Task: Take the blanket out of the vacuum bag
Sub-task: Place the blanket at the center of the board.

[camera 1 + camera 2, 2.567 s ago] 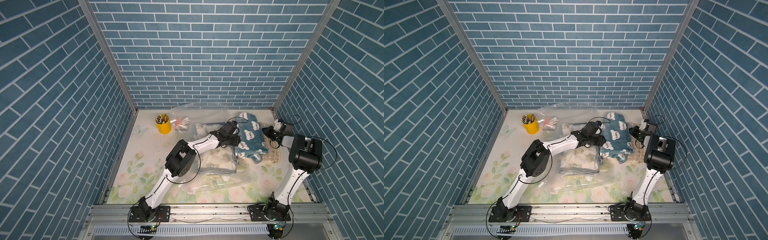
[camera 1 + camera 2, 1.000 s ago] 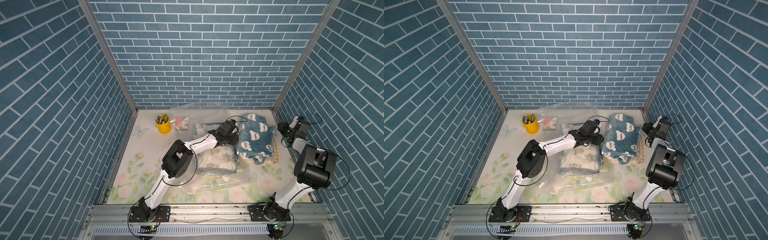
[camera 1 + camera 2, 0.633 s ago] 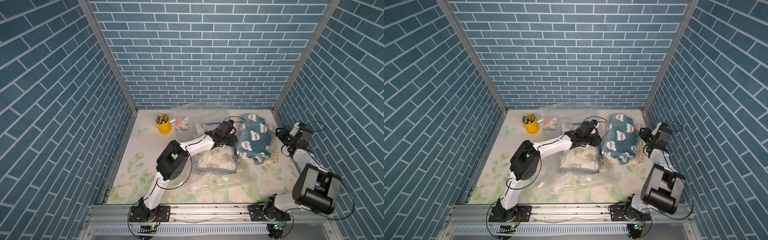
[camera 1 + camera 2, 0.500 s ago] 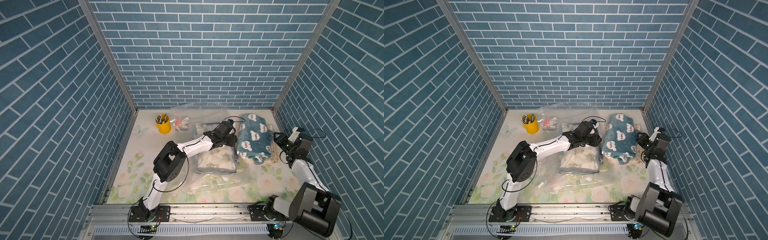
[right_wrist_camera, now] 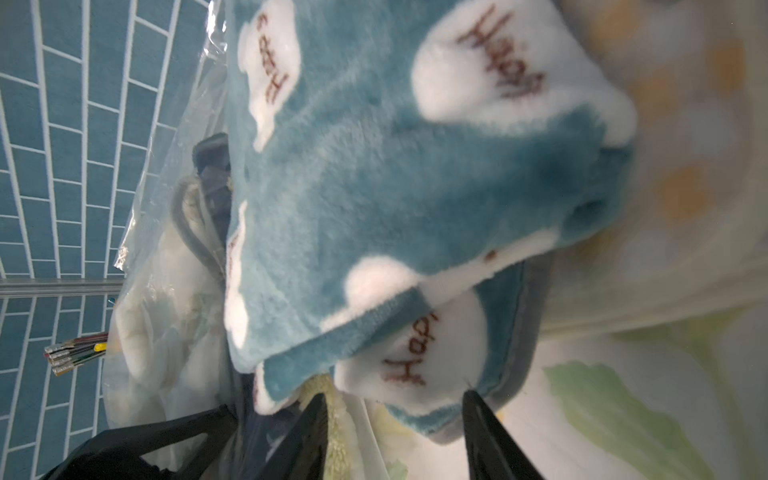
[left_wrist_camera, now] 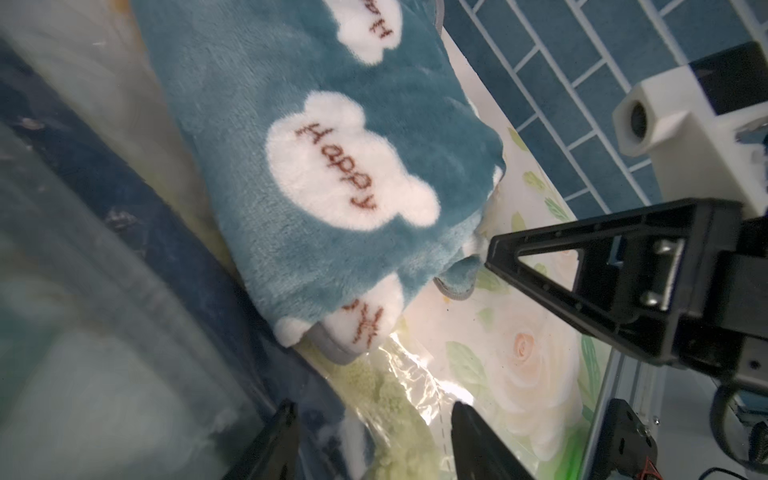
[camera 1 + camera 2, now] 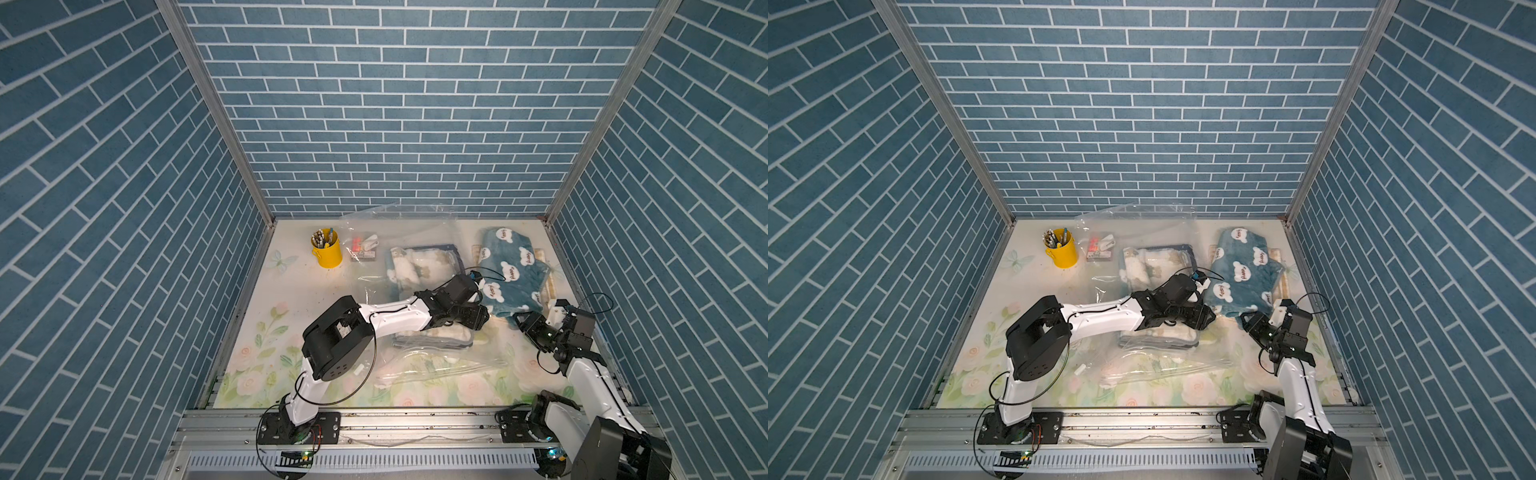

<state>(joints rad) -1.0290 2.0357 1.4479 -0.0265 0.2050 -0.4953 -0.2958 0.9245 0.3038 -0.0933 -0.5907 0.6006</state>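
Top views: three blankets (image 7: 513, 266), one vacuum bag (image 7: 419, 365), left claw (image 7: 482, 321) and right claw (image 7: 519, 321) both parted.

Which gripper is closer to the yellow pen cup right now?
Left. The left gripper hangs over the vacuum bag; the right gripper is farther from the yellow pen cup, at the near corner of the teal blanket.

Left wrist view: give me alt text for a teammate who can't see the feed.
A teal blanket with white clouds reading Happy fills most of the frame, lying on the floral table. The right gripper points at its corner; the left gripper, jaws apart, sits over the crinkled vacuum bag.
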